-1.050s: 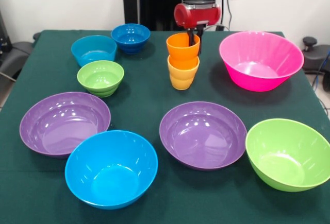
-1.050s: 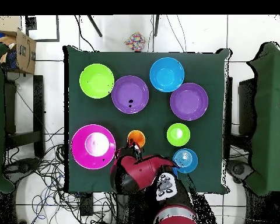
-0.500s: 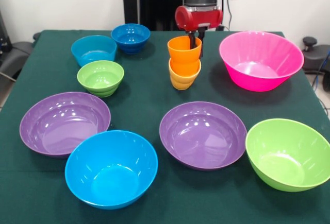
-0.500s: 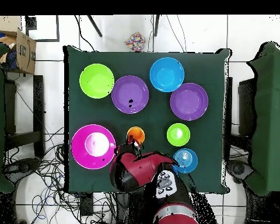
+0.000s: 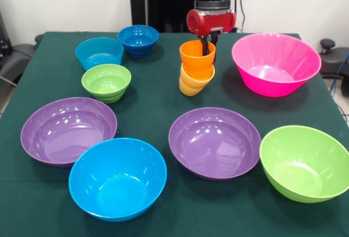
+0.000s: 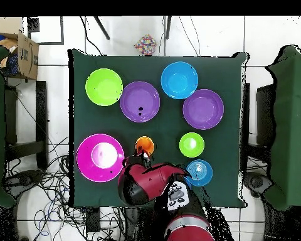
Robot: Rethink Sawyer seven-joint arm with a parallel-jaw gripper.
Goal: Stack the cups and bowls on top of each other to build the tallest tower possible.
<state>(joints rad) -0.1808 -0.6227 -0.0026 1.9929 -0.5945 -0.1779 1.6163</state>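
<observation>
Fingers [image 5: 205, 44] of the gripper [image 5: 208, 45] pinch the far rim of the orange cup [image 5: 197, 56], which sits nested in the yellow cup [image 5: 194, 82]; the pair leans, tipped off the green table [image 5: 158, 92]. Just right stands the pink bowl [image 5: 275, 64]; left sit the small green bowl [image 5: 106, 82] and two blue ones.

A dark green cloth [image 5: 152, 95] is spread over the table. An orange cup [image 5: 197, 55] is seen in a yellow-orange cup [image 5: 194, 81]. Small bowls are coloured green [image 5: 106, 81], light blue [image 5: 98, 52] and dark blue [image 5: 138, 39]. Large bowls are coloured purple [image 5: 67, 129], purple [image 5: 214, 141], blue [image 5: 117, 178], green [image 5: 304, 162] and pink [image 5: 276, 63]. The arm's end [image 5: 210, 21] is coloured red.
</observation>
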